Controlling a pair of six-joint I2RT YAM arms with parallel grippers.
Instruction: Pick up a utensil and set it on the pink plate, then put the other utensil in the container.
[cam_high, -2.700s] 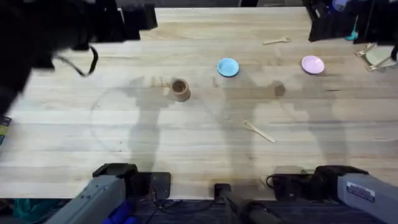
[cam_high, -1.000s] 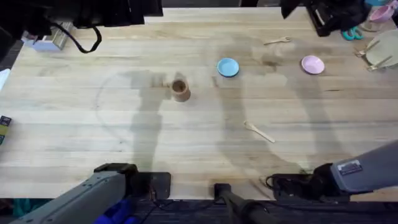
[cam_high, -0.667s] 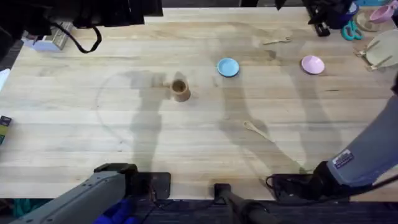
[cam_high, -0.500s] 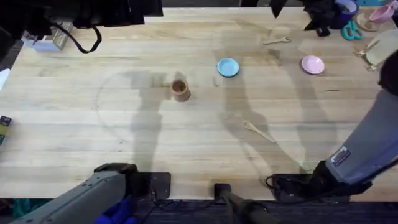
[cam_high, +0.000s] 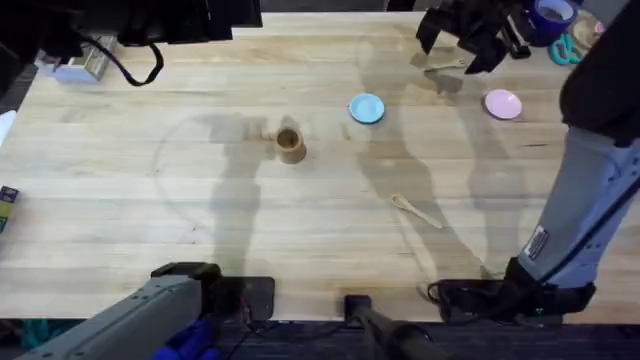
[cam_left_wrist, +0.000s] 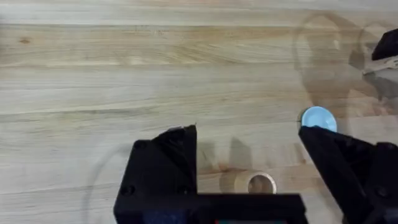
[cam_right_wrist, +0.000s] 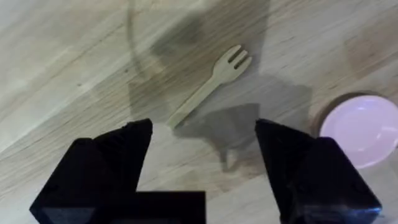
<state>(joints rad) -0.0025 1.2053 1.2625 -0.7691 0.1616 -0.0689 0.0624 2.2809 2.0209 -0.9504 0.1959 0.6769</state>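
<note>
Wooden fork (cam_right_wrist: 211, 84) flat nr pink plate (cam_right_wrist: 362, 130); spoon (cam_high: 416, 211) mid-table, well apart from brown cup (cam_high: 290, 145).

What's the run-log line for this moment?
phase: approach | right gripper: open above fork | fork: on table, beside pink plate | spoon: untouched | left gripper: open

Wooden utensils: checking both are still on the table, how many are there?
2. The fork lies at the far edge beneath the right tool; the spoon lies mid-table.
</note>
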